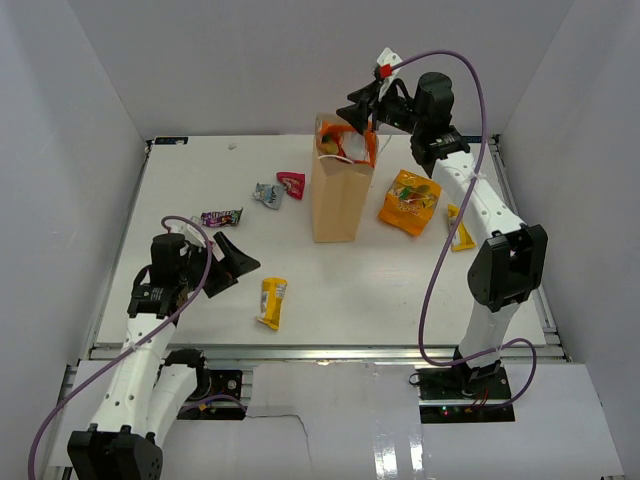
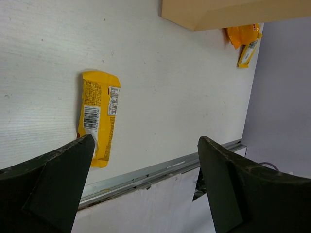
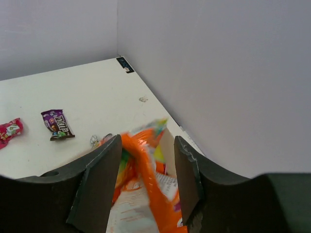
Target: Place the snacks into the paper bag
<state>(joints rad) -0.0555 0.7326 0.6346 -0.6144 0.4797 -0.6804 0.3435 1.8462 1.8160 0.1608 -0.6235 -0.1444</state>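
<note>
**R gripper over bag mouth, orange pack btwn jaws**

R gripper [image 3: 146, 141] half open above paper bag [image 1: 340, 200]. Orange bag [image 3: 146, 194] is blurred btwn the jaws, at 7 o'clock of the tips in top view, in bag's mouth. L gripper [image 2: 146, 141] wide, holds nothing; yellow pouch [image 1: 272, 302] at its 4 o'clock, apart.

The brand Skittles can be made out on the dark purple wrapper [image 3: 57, 124], which lies towards the left edge of the table [image 3: 97, 87]. A barcode and a white panel of small print are seen on the yellow pouch [image 2: 98, 116] near the table's front edge, but no word or digit can be read there. The print on the orange bag [image 3: 146, 194] and the red packet [image 3: 9, 131] is too blurred to be read.
</note>
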